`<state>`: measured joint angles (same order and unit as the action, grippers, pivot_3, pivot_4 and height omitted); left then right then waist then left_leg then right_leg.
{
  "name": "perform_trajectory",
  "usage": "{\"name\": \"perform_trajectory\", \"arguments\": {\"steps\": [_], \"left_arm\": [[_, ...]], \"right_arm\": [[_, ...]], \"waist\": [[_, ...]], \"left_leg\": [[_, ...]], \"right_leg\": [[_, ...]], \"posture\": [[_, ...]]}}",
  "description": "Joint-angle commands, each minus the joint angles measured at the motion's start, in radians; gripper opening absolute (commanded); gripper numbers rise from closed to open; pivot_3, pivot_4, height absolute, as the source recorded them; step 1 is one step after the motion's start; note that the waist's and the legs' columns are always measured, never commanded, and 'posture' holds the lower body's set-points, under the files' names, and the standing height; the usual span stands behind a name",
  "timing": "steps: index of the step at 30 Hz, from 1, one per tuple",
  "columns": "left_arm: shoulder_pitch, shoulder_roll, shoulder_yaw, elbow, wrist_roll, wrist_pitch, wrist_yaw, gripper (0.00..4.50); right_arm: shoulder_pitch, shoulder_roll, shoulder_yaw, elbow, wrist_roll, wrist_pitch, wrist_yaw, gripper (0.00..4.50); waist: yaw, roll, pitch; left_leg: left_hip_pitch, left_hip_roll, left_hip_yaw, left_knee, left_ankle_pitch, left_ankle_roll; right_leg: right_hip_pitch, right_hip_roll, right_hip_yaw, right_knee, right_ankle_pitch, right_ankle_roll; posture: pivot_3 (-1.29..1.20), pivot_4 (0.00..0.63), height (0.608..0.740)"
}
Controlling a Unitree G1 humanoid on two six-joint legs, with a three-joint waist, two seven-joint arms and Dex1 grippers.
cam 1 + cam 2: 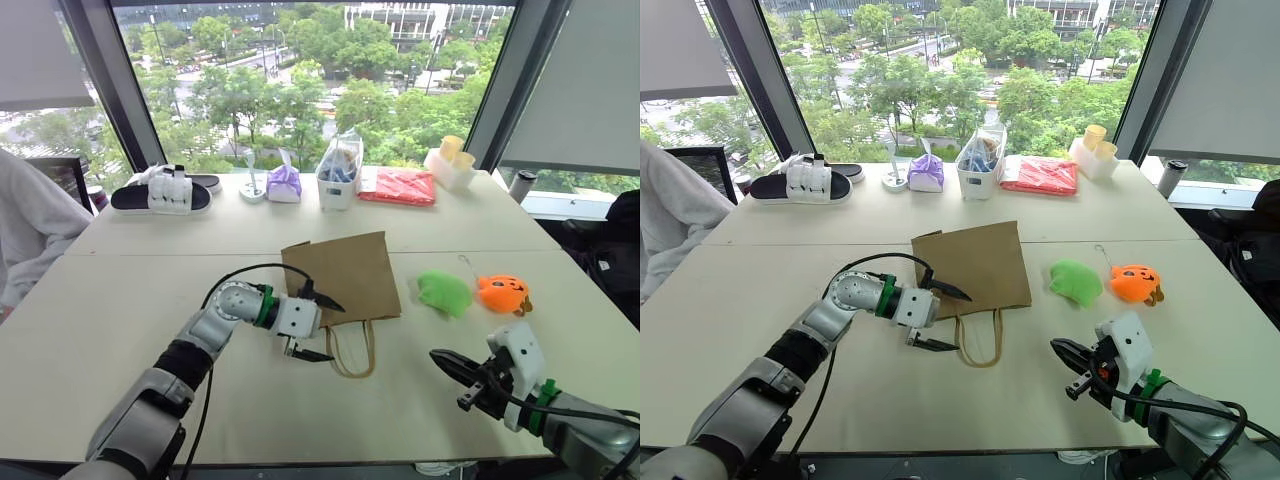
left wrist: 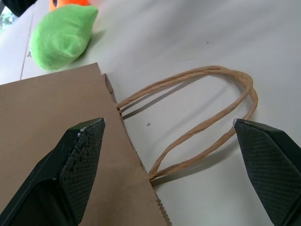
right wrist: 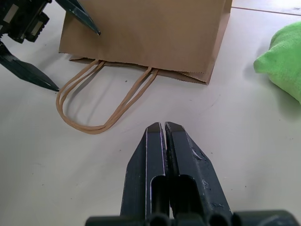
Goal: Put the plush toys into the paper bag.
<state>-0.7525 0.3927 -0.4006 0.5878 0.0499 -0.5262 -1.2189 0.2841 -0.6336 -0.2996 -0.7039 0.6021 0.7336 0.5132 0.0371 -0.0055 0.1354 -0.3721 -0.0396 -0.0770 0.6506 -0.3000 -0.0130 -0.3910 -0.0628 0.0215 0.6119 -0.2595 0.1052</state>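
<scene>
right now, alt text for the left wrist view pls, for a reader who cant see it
The left gripper, fingers wide open, hovers over the mouth edge and twisted cord handles of the paper bag, which lies flat on the white table. Beyond the bag sits the green plush toy, with the orange plush toy behind it.
</scene>
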Motion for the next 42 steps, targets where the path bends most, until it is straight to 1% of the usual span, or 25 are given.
{"name": "perform_trajectory", "arguments": {"steps": [1, 5, 9, 12, 13, 19, 21, 23, 25, 27, 30, 32, 34, 37, 42], "left_arm": [[-0.042, -0.018, 0.001, 0.028, 0.022, -0.038, 0.024, 4.5], [-0.066, -0.051, 0.001, 0.065, 0.028, -0.042, 0.037, 4.5], [-0.084, -0.055, -0.031, 0.1, 0.089, -0.105, 0.052, 4.5], [-0.091, -0.066, -0.041, 0.116, 0.107, -0.138, 0.061, 3.6], [-0.091, -0.071, -0.041, 0.118, 0.106, -0.14, 0.061, 3.15], [-0.092, -0.092, -0.032, 0.134, 0.094, -0.173, 0.078, 0.11], [-0.094, -0.099, -0.009, 0.133, 0.071, -0.163, 0.095, 0.02], [-0.097, -0.113, 0.035, 0.112, 0.003, -0.114, 0.093, 0.02], [-0.108, -0.131, 0.092, 0.069, -0.095, -0.004, 0.069, 0.02], [-0.125, -0.135, 0.133, 0.026, -0.159, 0.102, 0.051, 0.02], [-0.14, -0.129, 0.159, -0.022, -0.198, 0.193, 0.034, 0.02], [-0.146, -0.13, 0.174, -0.047, -0.22, 0.248, 0.029, 0.02], [-0.148, -0.13, 0.18, -0.072, -0.235, 0.293, 0.019, 0.02], [-0.149, -0.129, 0.19, -0.101, -0.255, 0.355, 0.012, 0.02], [-0.142, -0.124, 0.191, -0.133, -0.259, 0.393, 0.022, 0.02]], "right_arm": [[0.006, 0.016, -0.008, -0.019, -0.002, -0.021, -0.011, 0.06], [0.013, 0.027, 0.003, -0.024, -0.01, -0.026, -0.02, 0.06], [0.012, 0.034, 0.008, -0.022, -0.016, -0.03, -0.026, 0.06], [0.009, 0.04, 0.012, -0.019, -0.018, -0.034, -0.033, 0.0], [0.008, 0.041, 0.014, -0.018, -0.02, -0.036, -0.034, 0.0], [0.005, 0.045, 0.021, -0.014, -0.025, -0.041, -0.038, 0.0], [0.007, 0.047, 0.022, -0.016, -0.026, -0.042, -0.036, 0.0], [0.007, 0.05, 0.029, -0.023, -0.027, -0.041, -0.036, 0.0], [0.001, 0.052, 0.046, -0.032, -0.029, -0.038, -0.038, 0.0], [-0.014, 0.053, 0.073, -0.04, -0.037, -0.038, -0.044, 0.0], [-0.072, 0.067, 0.128, -0.044, -0.045, -0.034, -0.066, 0.0], [-0.132, 0.086, 0.186, -0.04, -0.057, -0.034, -0.08, 0.0], [-0.222, 0.127, 0.267, 0.002, -0.103, -0.046, -0.113, 0.0], [-0.366, 0.215, 0.363, 0.14, -0.207, -0.117, -0.166, 0.0], [-0.497, 0.312, 0.422, 0.338, -0.306, -0.219, -0.192, 0.0]], "waist": [[-0.001, 0.0, 0.0], [0.0, 0.0, 0.0], [-0.002, -0.001, 0.0], [-0.002, -0.001, 0.0], [-0.002, -0.001, 0.0], [-0.001, -0.001, 0.0], [-0.001, -0.001, 0.0], [-0.001, -0.001, 0.0], [-0.001, -0.001, 0.0], [-0.003, -0.001, 0.0], [-0.012, -0.001, 0.0], [-0.025, -0.001, 0.0], [-0.032, -0.001, 0.0], [-0.045, -0.001, 0.0], [-0.048, -0.001, -0.001]], "left_leg": [[0.0, 0.0, 0.0, 0.0, 0.0, 0.0], [0.0, 0.0, 0.0, 0.0, 0.0, 0.0], [0.0, 0.0, 0.0, 0.0, 0.0, 0.0], [0.0, 0.0, 0.0, 0.0, 0.0, 0.0], [0.0, 0.0, 0.0, 0.0, 0.0, 0.0], [0.0, 0.0, 0.0, 0.001, 0.0, 0.0], [0.0, 0.0, 0.0, 0.001, 0.0, 0.0], [0.0, 0.0, 0.0, 0.001, 0.0, 0.0], [0.0, 0.0, -0.001, 0.001, 0.0, 0.0], [0.0, 0.0, -0.001, 0.001, 0.0, 0.0], [0.0, 0.0, -0.001, 0.001, 0.0, 0.0], [0.001, 0.0, -0.001, 0.001, 0.0, 0.0], [0.001, 0.0, -0.002, 0.001, 0.0, 0.0], [0.001, 0.0, -0.002, 0.0, 0.0, 0.0], [0.0, 0.0, -0.005, 0.0, 0.001, -0.001]], "right_leg": [[0.0, 0.0, 0.0, 0.0, 0.0, 0.0], [0.0, 0.0, 0.0, 0.0, 0.0, 0.0], [0.0, 0.0, 0.0, 0.001, 0.0, 0.0], [0.0, 0.001, 0.0, 0.001, 0.0, 0.0], [0.0, 0.001, 0.0, 0.001, 0.0, 0.0], [0.0, 0.001, 0.0, 0.001, 0.0, 0.0], [0.0, 0.001, 0.0, 0.001, 0.0, 0.0], [0.0, 0.001, 0.0, 0.001, 0.0, 0.0], [0.0, 0.001, 0.0, 0.001, 0.0, 0.0], [0.0, 0.001, 0.0, 0.001, 0.0, 0.0], [0.0, 0.001, 0.0, 0.001, 0.0, 0.0], [0.0, 0.001, 0.0, 0.002, 0.0, 0.0], [0.0, 0.001, -0.001, 0.002, 0.0, 0.0], [-0.001, 0.003, -0.001, 0.002, 0.0, 0.0], [-0.002, 0.002, -0.001, 0.004, 0.0, 0.0]], "posture": [[0.0, 0.15, 0.74], [0.0, 0.15, 0.74], [0.0, 0.15, 0.74], [0.0, 0.15, 0.74], [0.0, 0.15, 0.74], [0.0, 0.15, 0.74], [0.0, 0.15, 0.74], [0.0, 0.15, 0.74], [0.0, 0.15, 0.74], [0.0, 0.15, 0.74], [0.0, 0.15, 0.74], [0.0, 0.15, 0.74], [0.0, 0.15, 0.74], [0.0, 0.15, 0.74], [0.0, 0.15, 0.74]]}}
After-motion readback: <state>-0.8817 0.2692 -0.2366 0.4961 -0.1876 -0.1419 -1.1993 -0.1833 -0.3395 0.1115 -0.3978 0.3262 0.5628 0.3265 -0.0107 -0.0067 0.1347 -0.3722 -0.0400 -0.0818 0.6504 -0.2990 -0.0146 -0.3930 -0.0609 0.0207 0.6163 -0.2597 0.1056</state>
